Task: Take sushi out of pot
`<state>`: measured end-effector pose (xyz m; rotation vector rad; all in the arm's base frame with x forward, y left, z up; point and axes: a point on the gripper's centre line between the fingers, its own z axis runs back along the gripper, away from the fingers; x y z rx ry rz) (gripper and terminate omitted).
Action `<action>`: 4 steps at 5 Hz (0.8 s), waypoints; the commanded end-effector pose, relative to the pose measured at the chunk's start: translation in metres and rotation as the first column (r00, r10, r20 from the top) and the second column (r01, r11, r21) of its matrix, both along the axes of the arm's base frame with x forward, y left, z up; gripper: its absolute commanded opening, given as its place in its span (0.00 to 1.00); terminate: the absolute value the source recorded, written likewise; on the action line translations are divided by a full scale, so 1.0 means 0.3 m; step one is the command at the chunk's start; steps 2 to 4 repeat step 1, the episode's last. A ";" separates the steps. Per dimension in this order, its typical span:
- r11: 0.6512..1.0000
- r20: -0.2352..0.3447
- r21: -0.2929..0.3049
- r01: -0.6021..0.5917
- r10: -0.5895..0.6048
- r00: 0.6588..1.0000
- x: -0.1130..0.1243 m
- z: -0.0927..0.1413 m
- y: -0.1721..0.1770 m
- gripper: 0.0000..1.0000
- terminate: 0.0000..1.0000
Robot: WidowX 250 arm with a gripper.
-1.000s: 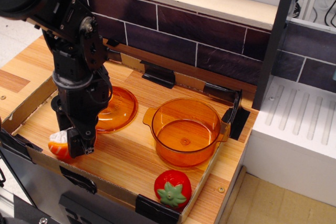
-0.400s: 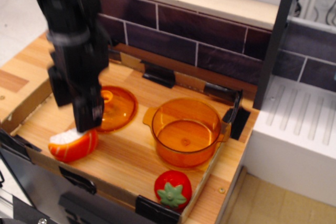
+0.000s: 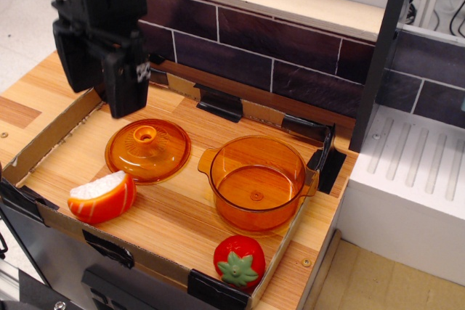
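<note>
The sushi, a small wedge with a white top and a glossy orange striped side, lies on the wooden tray floor at the front left, outside the pot. The pot, round and amber, stands empty in the middle right of the tray. My gripper hangs high above the tray's left side, above and behind the sushi, holding nothing. Its black fingers stand apart and point down.
A flat amber lid with a knob lies left of the pot, behind the sushi. A red strawberry sits at the front edge. Cardboard walls ring the tray. A tiled wall runs behind; a white block stands right.
My gripper let go of the sushi at the front left of the tray and rose straight up, well clear of it. The sushi now lies still and fully uncovered.
</note>
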<state>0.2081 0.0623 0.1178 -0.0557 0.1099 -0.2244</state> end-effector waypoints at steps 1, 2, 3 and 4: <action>1.000 0.031 0.008 0.002 -0.002 1.000 0.019 0.044 0.045 1.00 1.00; 1.000 0.031 0.008 0.002 -0.002 1.000 0.019 0.044 0.045 1.00 1.00; 1.000 0.031 0.008 0.002 -0.002 1.000 0.019 0.044 0.045 1.00 1.00; 1.000 0.031 0.008 0.002 -0.002 1.000 0.019 0.044 0.045 1.00 1.00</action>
